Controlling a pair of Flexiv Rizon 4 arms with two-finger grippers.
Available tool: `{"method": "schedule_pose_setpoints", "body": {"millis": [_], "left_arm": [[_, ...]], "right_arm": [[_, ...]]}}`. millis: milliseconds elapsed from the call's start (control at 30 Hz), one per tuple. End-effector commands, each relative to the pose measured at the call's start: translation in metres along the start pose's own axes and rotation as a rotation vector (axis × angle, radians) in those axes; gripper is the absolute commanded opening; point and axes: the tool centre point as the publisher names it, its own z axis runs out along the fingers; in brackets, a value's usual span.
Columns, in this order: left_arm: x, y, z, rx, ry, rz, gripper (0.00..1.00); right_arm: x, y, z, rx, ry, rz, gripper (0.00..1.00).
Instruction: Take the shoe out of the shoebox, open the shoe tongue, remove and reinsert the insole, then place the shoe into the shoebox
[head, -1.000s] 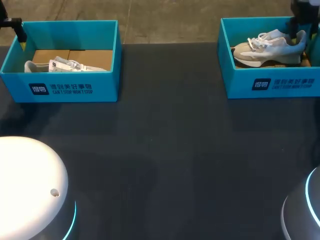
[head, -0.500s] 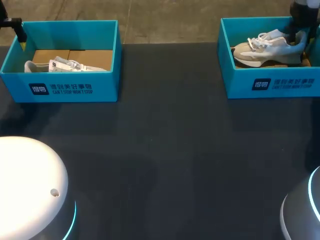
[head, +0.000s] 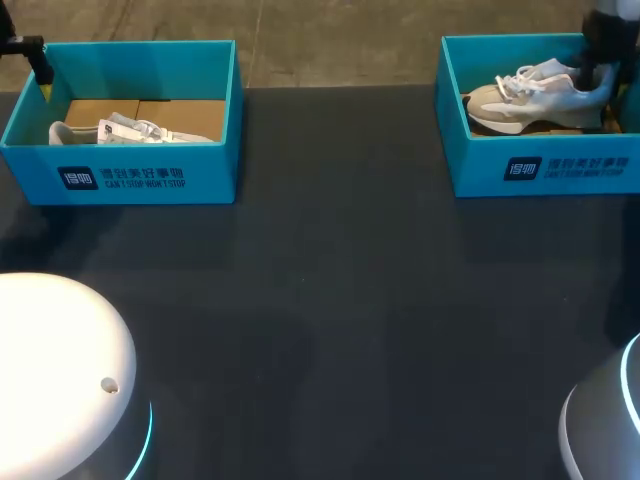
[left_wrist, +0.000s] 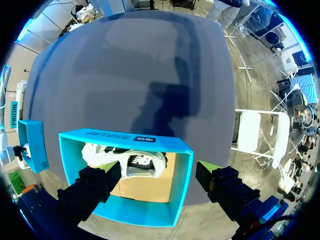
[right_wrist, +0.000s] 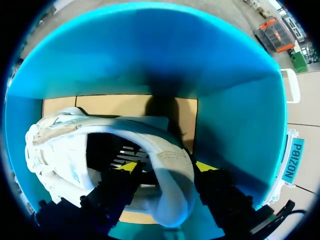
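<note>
Beige shoe (head: 530, 100) sits inside the right shoebox (head: 545, 170), a teal open-top box at approx 2 o'clock on the dark bench (head: 340, 300); it lies on its sole w/ toe toward 9 o'clock and heel toward 3 o'clock, white laces on top; right hand (right_wrist: 166, 166) is down in that box at the heel end, the padded heel collar running up through it in the right wrist view, w/ the shoe's dark opening to one side and the box's teal wall to the other; can't tell whether that hand is clenched on the heel or merely around it; brown cardboard floor shows ahead of the shoe; left shoebox (head: 150, 180), same teal, stands at approx 10 o'clock, well apart from the other box; white shoe (head: 130, 130) lies low in it near the front wall, toward the 9 o'clock end, w/ bare cardboard (head: 190, 110) behind it; left hand (left_wrist: 157, 176) hangs above that box's 9 o'clock end, released, fingers spread wide, holding nothing; in the left wrist view one finger is over the box's inside and the other is past its side wall.
</note>
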Motion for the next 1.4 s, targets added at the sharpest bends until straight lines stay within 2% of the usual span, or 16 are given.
{"method": "schedule_pose_setpoints", "body": {"millis": [33,100,133,167,433,767,1100,1267,1400], "left_arm": [[0.000,0.000,0.000,-0.001,0.003,0.000,1.00],[0.000,0.000,0.000,-0.001,0.003,0.000,1.00],[0.000,0.000,0.000,-0.001,0.003,0.000,1.00],[0.000,0.000,0.000,-0.001,0.003,0.000,1.00],[0.000,0.000,0.000,-0.001,0.003,0.000,1.00],[0.000,0.000,0.000,-0.001,0.003,0.000,1.00],[0.000,0.000,0.000,-0.001,0.003,0.000,1.00],[0.000,0.000,0.000,-0.001,0.003,0.000,1.00],[0.000,0.000,0.000,-0.001,0.003,0.000,1.00]], "right_arm": [[-0.003,0.011,0.009,0.112,0.011,-0.002,0.40],[-0.003,0.011,0.009,0.115,0.013,-0.002,0.28],[-0.003,0.011,0.009,0.116,0.014,-0.001,0.06],[-0.003,0.011,0.009,0.115,0.016,0.000,0.00],[-0.005,0.010,-0.006,0.091,0.012,0.017,0.00],[-0.014,0.005,-0.049,0.051,-0.030,0.061,0.00],[-0.024,-0.005,-0.126,-0.027,-0.077,0.139,0.00],[-0.025,-0.018,-0.165,-0.068,-0.092,0.169,0.00],[-0.023,-0.036,-0.198,-0.094,-0.108,0.199,0.00]]}}
